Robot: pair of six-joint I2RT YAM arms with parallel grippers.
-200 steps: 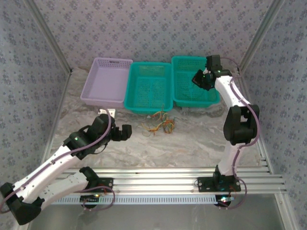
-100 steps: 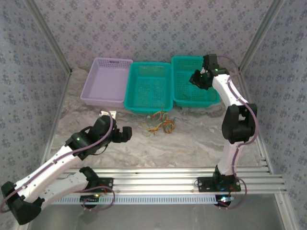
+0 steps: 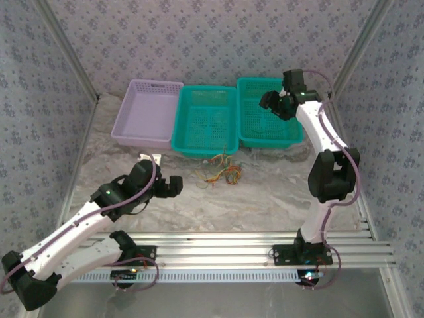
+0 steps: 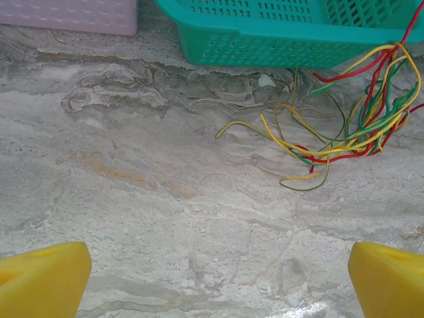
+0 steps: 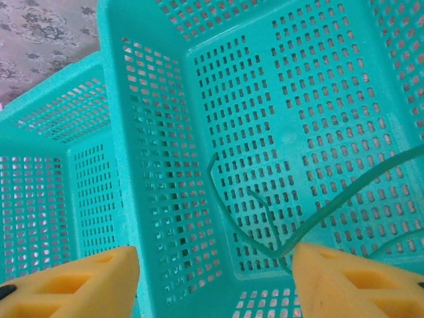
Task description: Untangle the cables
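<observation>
Two arms share a marbled grey surface (image 3: 278, 192) in a booth w/ floral-print walls (image 3: 199, 40) and aluminium rails (image 3: 232, 242) along the near edge. Overhead cam: three baskets line the back, a lilac basket (image 3: 147, 112), a middle teal basket (image 3: 199, 147) and a right teal basket (image 3: 268, 140). The cables (image 3: 222, 172), a tangle of red, yellow, orange and green, lie on the stone just in front of the middle one. The left claw (image 3: 173, 185) hovers well above the stone, near the tangle's left side. The right claw (image 3: 268, 103) hangs over the right teal basket. Left wrist cam adds close detail: jaws spread wide w/ nothing btwn them, tangle ahead and to the right, right up by the teal wall. Right wrist cam gives what overhead cannot: a single green cable (image 5: 216, 189) lying on the basket's perforated floor, claw fingers apart, clamping nothing.
</observation>
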